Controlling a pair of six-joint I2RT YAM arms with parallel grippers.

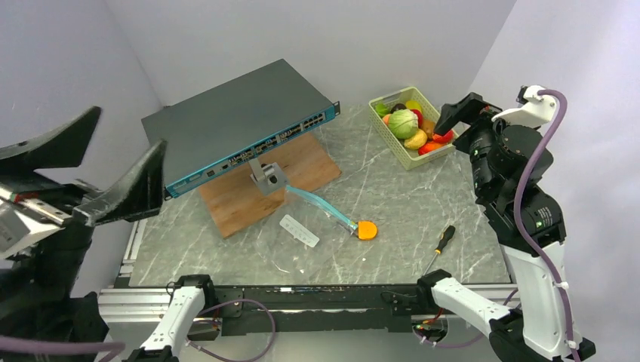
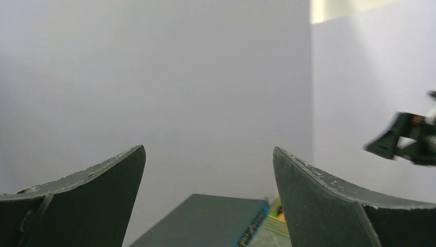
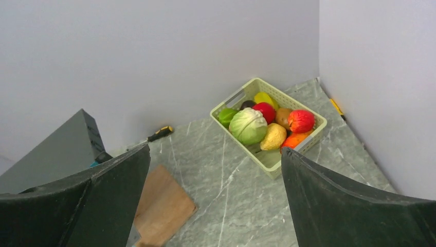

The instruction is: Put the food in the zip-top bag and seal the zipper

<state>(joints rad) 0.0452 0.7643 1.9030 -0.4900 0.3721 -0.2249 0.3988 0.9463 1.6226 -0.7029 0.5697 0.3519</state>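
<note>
The clear zip-top bag (image 1: 302,240) lies flat mid-table, with a white label (image 1: 300,231). Its teal zipper (image 1: 321,207) runs from a grey clamp (image 1: 268,177) to an orange tab (image 1: 367,230). Food fills the pale green basket (image 1: 398,156): a cabbage (image 1: 403,123), a lemon (image 1: 415,139) and red pieces; the cabbage (image 3: 248,126) also shows in the right wrist view. My right gripper (image 1: 456,113) is open and empty, above and beside the basket. My left gripper (image 1: 127,130) is open and empty, raised high at the far left.
A dark network switch (image 1: 241,121) rests tilted on a wooden board (image 1: 249,200) at the back left. A black-and-orange screwdriver (image 1: 444,241) lies at the front right. The right wrist view shows the basket (image 3: 313,135) in the corner of the walls.
</note>
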